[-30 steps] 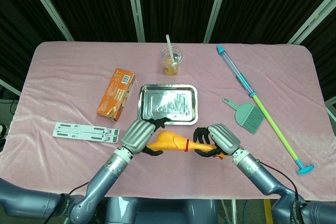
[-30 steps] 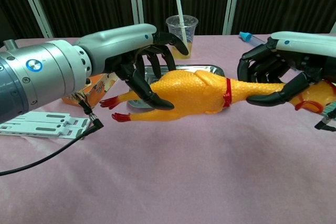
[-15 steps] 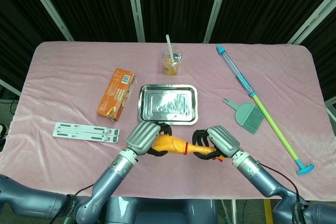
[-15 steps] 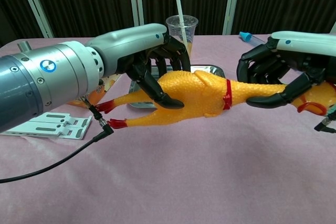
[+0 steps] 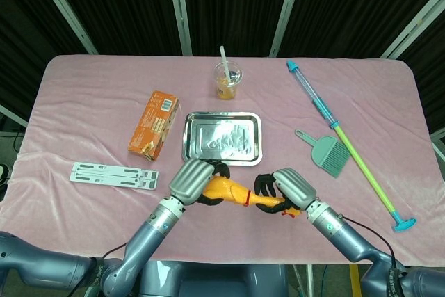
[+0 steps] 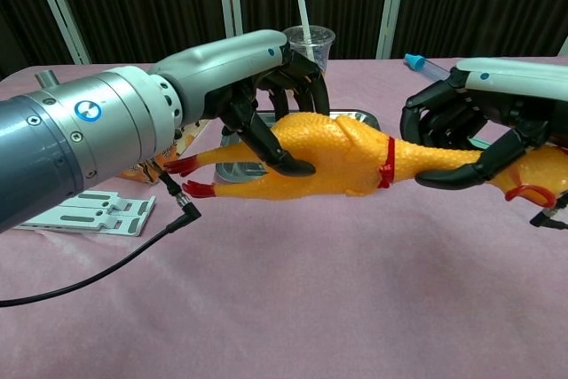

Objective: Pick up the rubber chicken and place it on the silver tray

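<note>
The yellow rubber chicken (image 5: 233, 192) (image 6: 355, 161) hangs lengthwise above the pink cloth, just in front of the silver tray (image 5: 222, 138) (image 6: 359, 116). My left hand (image 5: 195, 180) (image 6: 257, 86) grips its body near the red feet. My right hand (image 5: 288, 187) (image 6: 484, 126) holds its neck and head end, past the red collar. In the chest view the chicken hides most of the tray.
An orange box (image 5: 154, 124) lies left of the tray, with a white strip (image 5: 113, 175) nearer me. A drink cup with a straw (image 5: 227, 79) stands behind the tray. A teal hand brush (image 5: 325, 151) and a long coloured stick (image 5: 342, 138) lie to the right.
Both hands have shifted slightly with the chicken. Its feet end has risen a little and the body has moved a bit to the right.
</note>
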Available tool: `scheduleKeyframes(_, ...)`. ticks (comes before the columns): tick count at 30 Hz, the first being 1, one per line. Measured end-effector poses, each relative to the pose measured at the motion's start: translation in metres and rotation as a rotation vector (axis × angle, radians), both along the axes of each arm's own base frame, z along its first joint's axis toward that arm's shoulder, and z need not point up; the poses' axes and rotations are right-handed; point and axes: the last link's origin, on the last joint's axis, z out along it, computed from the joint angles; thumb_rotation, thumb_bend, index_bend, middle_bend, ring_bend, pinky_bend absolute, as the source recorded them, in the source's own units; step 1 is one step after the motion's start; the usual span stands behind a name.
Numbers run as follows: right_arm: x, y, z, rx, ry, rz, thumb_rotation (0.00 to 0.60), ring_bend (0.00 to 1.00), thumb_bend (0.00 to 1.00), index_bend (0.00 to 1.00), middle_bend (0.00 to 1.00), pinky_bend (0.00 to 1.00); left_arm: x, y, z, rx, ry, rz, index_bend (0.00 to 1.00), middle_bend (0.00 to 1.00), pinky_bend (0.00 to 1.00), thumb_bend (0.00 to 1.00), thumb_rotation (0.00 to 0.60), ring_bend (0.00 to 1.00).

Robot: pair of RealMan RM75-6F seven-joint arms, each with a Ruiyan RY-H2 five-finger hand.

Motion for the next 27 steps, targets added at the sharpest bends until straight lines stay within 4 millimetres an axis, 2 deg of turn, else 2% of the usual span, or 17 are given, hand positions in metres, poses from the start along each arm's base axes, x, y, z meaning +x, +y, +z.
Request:
scheduleKeyframes(4, 0.0, 0.0, 0.0, 0.002, -0.002, 0.002, 0.6, 0.69, 0.51, 0.84, 0.68, 0.83, 0.0, 0.0, 0.0, 0.008, -0.006, 0.002, 0.89, 0.99, 0.83, 0.67, 0.6, 0.88)
scheduleKeyframes(6, 0.0, 0.0, 0.0, 0.001, -0.002, 0.003, 0.6, 0.69, 0.51, 0.84, 0.68, 0.83, 0.0, 0.0, 0.0, 0.01, -0.008, 0.002, 0.84, 0.94, 0.82, 0.61, 0.6, 0.85)
scheduleKeyframes(9, -0.001, 0.0, 0.0, -0.001, 0.001, 0.002, 0.6, 0.69, 0.51, 0.84, 0.68, 0.83, -0.001, -0.001, 0.001, 0.009, -0.004, 0.002, 0.64, 0.79, 0.76, 0.35, 0.6, 0.72)
scheduleKeyframes(11, -0.002, -0.001, 0.0, -0.003, 0.004, 0.001, 0.6, 0.69, 0.51, 0.84, 0.68, 0.83, -0.003, -0.002, 0.002, 0.001, 0.003, 0.003, 0.49, 0.7, 0.64, 0.13, 0.6, 0.62)
scheduleKeyframes(13, -0.003, -0.001, 0.0, -0.007, 0.006, -0.001, 0.6, 0.69, 0.51, 0.84, 0.68, 0.83, -0.005, -0.002, 0.004, -0.006, 0.01, 0.007, 0.41, 0.63, 0.51, 0.03, 0.6, 0.55)
scheduleKeyframes(14, -0.003, -0.001, 0.001, -0.008, 0.006, -0.002, 0.6, 0.69, 0.51, 0.84, 0.68, 0.83, -0.006, -0.002, 0.005, -0.006, 0.011, 0.01, 0.37, 0.59, 0.45, 0.01, 0.6, 0.5)
scheduleKeyframes(16, -0.004, -0.002, 0.001, -0.012, 0.006, -0.005, 0.6, 0.69, 0.51, 0.84, 0.68, 0.83, -0.008, -0.001, 0.007, -0.002, 0.01, 0.017, 0.3, 0.51, 0.4, 0.0, 0.6, 0.42)
scheduleKeyframes(21, -0.006, -0.001, 0.002, -0.013, 0.006, -0.011, 0.6, 0.69, 0.51, 0.84, 0.68, 0.83, -0.011, 0.002, 0.008, -0.002, 0.001, 0.026, 0.16, 0.33, 0.32, 0.0, 0.6, 0.28)
scheduleKeyframes(27, -0.007, 0.0, 0.001, -0.014, 0.001, -0.016, 0.6, 0.69, 0.52, 0.84, 0.68, 0.83, -0.014, 0.003, 0.009, 0.004, 0.002, 0.026, 0.11, 0.25, 0.23, 0.0, 0.599, 0.21)
